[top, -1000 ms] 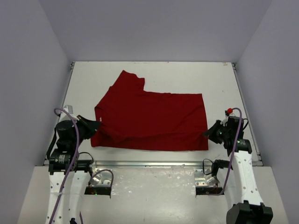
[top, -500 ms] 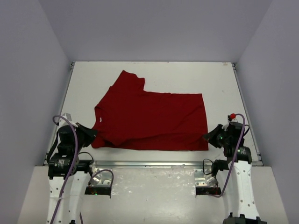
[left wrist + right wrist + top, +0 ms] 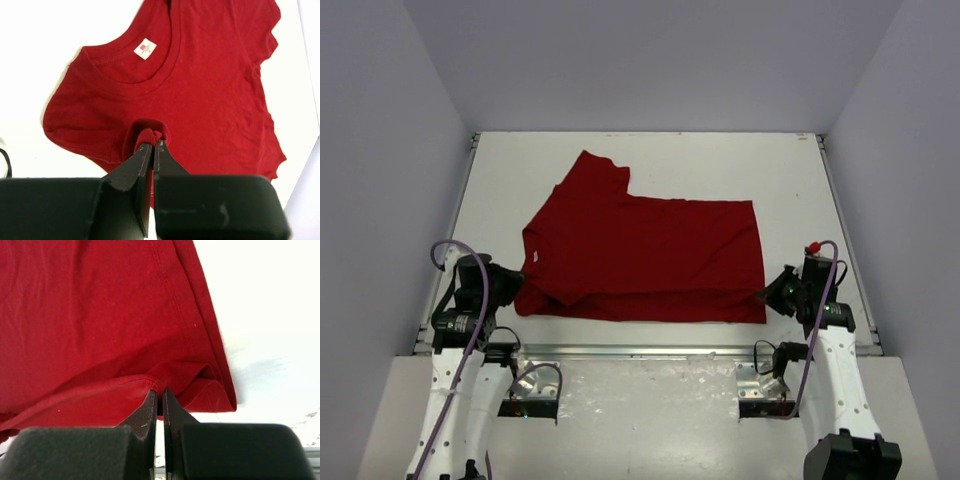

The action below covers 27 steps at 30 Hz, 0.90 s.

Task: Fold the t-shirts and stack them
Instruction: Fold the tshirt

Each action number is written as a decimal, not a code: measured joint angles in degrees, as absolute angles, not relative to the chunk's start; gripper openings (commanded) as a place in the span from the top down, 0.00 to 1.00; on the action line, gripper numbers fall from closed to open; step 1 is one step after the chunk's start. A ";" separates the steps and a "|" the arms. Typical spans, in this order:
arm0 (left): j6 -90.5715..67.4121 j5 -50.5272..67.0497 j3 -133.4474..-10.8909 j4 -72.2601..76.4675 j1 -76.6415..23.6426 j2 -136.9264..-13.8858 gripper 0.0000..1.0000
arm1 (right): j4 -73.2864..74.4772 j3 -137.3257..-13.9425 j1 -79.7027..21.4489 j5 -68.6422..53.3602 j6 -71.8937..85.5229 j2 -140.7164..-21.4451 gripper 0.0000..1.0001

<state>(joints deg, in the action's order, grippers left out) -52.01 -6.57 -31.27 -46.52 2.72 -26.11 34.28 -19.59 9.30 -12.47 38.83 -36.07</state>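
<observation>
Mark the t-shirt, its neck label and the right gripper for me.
t-shirt point(image 3: 650, 255), top view, middle of the flat body.
neck label point(image 3: 144, 48), left wrist view, centre of the white tag.
right gripper point(image 3: 160, 391), right wrist view, between the fingertips, at the folded edge.

The t-shirt point(image 3: 650, 255) is plain deep red, its neck label point(image 3: 145, 48) white, the table point(image 3: 720, 165) white.

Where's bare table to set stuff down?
Free: the far strip of table between t-shirt and back wall, widest far right; also the far-left corner beside the sleeve. Crowded: near edge, where left fingers and right fingers pinch the shirt's near corners.
</observation>
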 measured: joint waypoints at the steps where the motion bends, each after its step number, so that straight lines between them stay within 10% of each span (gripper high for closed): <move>1: -52.58 -6.85 -30.79 -46.00 2.72 -26.26 1.00 | 33.87 -19.59 9.30 -12.25 38.65 -36.51 0.99; 27: -56.90 -14.06 -23.18 -21.56 2.72 -49.21 1.00 | 19.27 -24.45 8.62 -7.44 32.91 -67.68 0.97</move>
